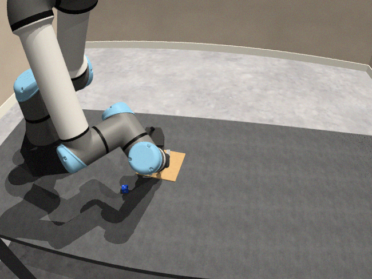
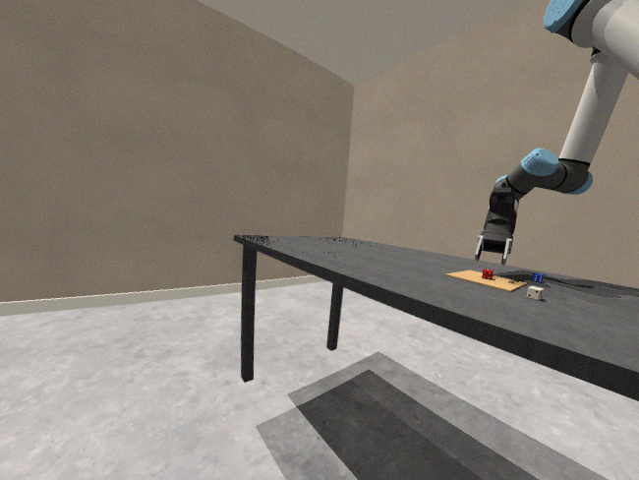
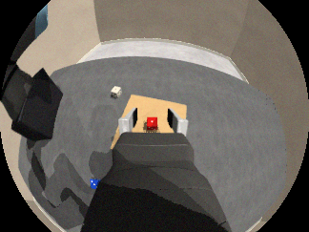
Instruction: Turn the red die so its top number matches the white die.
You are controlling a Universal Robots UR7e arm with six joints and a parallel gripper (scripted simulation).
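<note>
The red die (image 2: 487, 273) lies flat on the tan mat (image 2: 486, 280), well inside its edges; it also shows in the wrist view (image 3: 151, 123) on the mat (image 3: 153, 119). My gripper (image 2: 493, 253) is open and empty, raised straight above the red die with clear air between; in the wrist view its fingers stand wide on either side of the die. The white die (image 2: 534, 293) lies on the table beside the mat, also in the wrist view (image 3: 115, 92). In the top view the arm hides the red and white dice; only part of the mat (image 1: 169, 167) shows.
A blue die (image 1: 124, 188) lies on the dark table off the mat, near the arm's shadow; it also shows in the exterior view (image 2: 537, 277) and the wrist view (image 3: 93, 183). The arm's wrist hangs well above the mat's near side.
</note>
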